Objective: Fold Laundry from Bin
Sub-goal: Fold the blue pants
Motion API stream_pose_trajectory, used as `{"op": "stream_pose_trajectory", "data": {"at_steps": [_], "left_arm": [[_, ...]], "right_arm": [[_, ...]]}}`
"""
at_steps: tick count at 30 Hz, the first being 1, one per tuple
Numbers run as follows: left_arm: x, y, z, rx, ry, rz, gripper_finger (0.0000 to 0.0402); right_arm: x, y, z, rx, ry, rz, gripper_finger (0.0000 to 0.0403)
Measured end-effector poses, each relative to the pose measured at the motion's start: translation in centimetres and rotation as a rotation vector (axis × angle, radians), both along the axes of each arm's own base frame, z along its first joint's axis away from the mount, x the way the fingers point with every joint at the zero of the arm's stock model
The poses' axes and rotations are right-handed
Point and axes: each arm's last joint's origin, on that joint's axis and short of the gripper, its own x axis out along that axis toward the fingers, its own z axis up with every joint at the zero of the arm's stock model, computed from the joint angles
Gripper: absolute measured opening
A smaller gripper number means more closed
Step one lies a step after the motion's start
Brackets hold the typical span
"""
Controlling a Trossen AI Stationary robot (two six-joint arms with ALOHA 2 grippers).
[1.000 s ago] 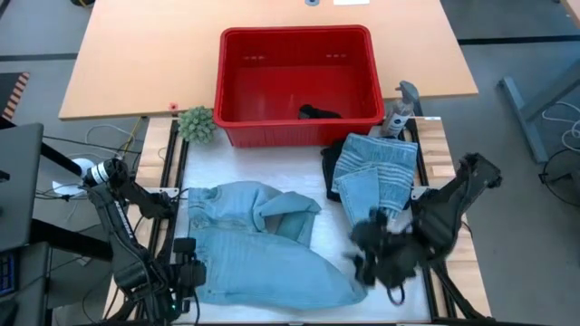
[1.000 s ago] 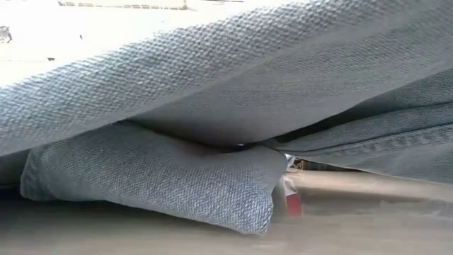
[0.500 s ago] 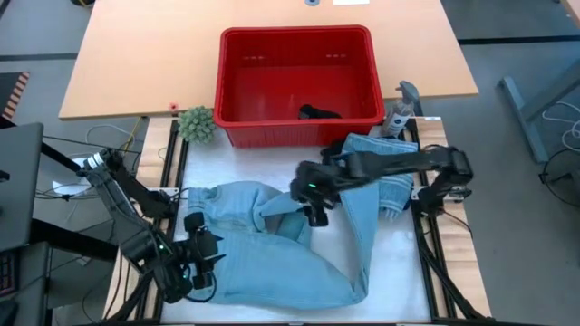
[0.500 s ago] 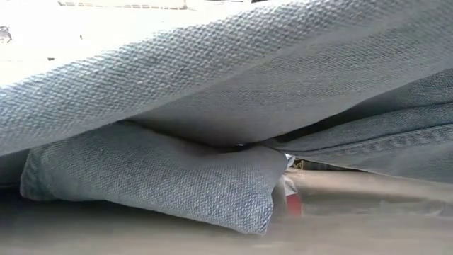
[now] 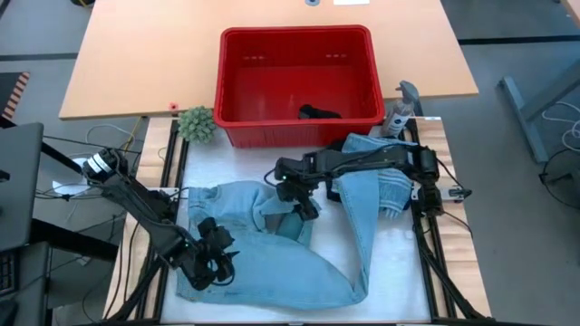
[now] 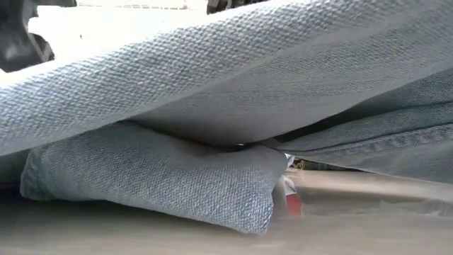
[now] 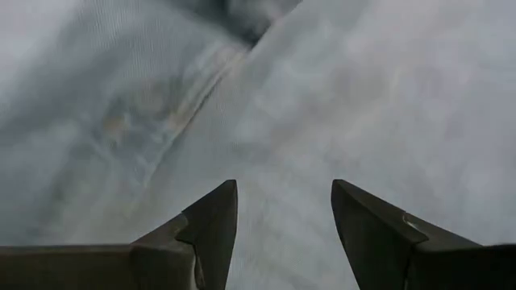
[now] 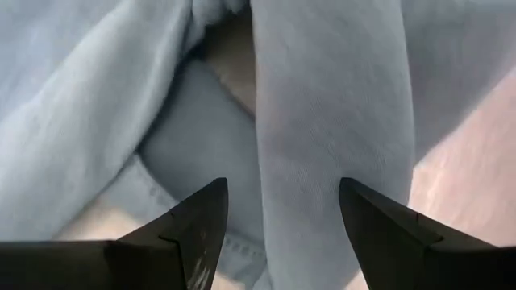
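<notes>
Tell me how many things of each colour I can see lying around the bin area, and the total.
Light blue denim: 2, the spread jeans and the folded denim piece.
Black: 2, a dark garment inside the bin and another under the folded denim piece.
Red: 1, the bin.
Green: 1, the small plant.
Grey: 1, the spray bottle.
Total: 7.

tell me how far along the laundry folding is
Done: a folded pile lies at the table's right. In hand: light denim jeans lie spread, one leg laid across; the open left gripper and open right gripper hover over them. Left: a dark garment in the red bin.
</notes>
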Motion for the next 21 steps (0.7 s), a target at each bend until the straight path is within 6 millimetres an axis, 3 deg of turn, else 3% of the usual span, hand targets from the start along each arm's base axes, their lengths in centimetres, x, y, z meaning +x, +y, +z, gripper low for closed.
{"op": "stream_pose_trajectory", "data": {"at_steps": [4, 7, 11, 16, 21], "left_arm": [[-0.6, 0.7, -2.7, -0.076, 0.019, 0.014, 0.0189], [-1.1, 1.2, -4.2, -0.12, 0.039, 0.031, 0.0189], [-1.4, 1.5, -4.9, -0.153, 0.036, 0.066, 0.0189], [-1.4, 1.5, -4.9, -0.153, 0.026, 0.068, 0.0189], [-1.3, 1.3, -4.8, -0.176, 0.028, 0.052, 0.0189]], "right_arm": [[-0.8, -1.0, 2.5, 0.047, -0.026, -0.005, 0.0265], [-0.9, -1.4, 5.5, 0.019, -0.162, 0.012, 0.0265], [0.1, -1.9, 7.5, -0.002, -0.33, 0.014, 0.0265], [1.6, -1.8, 6.5, 0.049, -0.384, 0.05, 0.0265], [3.2, -1.9, 2.9, 0.074, -0.314, 0.073, 0.0265]]}}
